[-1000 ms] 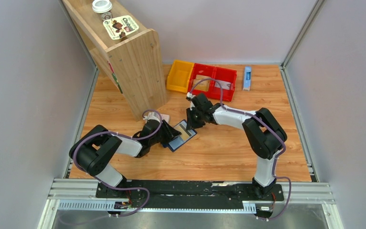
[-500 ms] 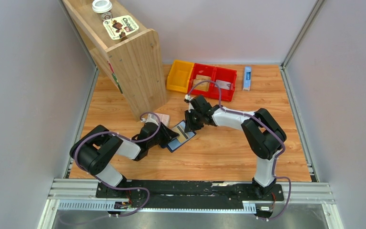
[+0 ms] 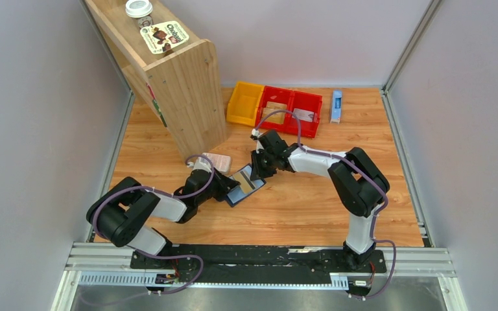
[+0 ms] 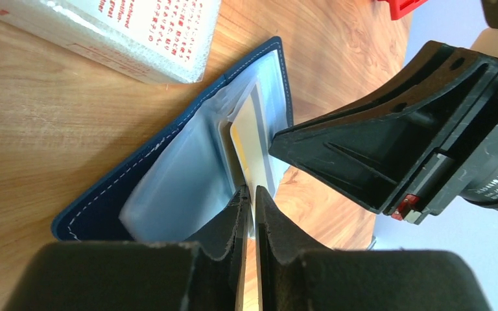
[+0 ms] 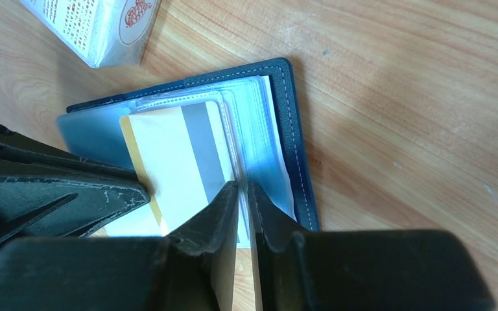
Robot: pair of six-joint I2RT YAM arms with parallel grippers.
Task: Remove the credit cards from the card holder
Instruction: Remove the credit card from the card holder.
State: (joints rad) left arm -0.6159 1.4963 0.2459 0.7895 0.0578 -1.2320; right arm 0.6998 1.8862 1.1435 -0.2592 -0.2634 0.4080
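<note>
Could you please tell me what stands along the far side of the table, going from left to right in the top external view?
wooden shelf → yellow bin → red bins → blue-and-white box

Lab cell, grey walls (image 3: 32, 142), aluminium rail (image 3: 415, 262), wooden table (image 3: 298, 210)

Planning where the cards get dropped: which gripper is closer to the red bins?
Right. The right gripper holds the card holder at its far edge, toward the red bins; the left gripper grips a credit card at the near-left edge, further away.
</note>
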